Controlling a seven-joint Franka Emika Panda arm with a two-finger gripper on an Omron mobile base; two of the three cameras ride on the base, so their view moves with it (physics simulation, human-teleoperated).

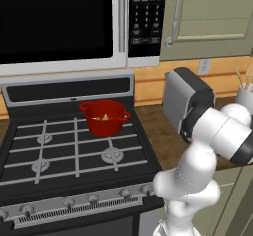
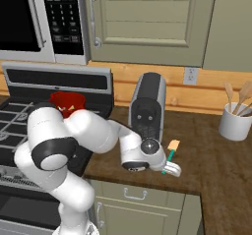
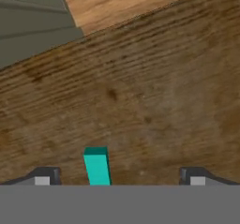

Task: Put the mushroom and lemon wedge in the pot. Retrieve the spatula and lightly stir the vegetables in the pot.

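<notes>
The gripper (image 3: pixel 119 178) hung low over the wooden counter (image 3: pixel 140 92), jaws spread wide and holding nothing. The spatula's (image 2: pixel 171 152) teal handle end lay between the fingertips, nearer the left one, its square tan-orange head pointing toward one o'clock in the right base view. At ten o'clock, on the stove (image 1: pixel 59 151), the glossy red pot (image 1: pixel 105 118) held a pale yellow lemon wedge (image 1: pixel 105 116); I couldn't make out the mushroom.

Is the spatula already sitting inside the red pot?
No, the spatula lies on the wooden counter beside the open pincer, well apart from the pot on the stove.
</notes>
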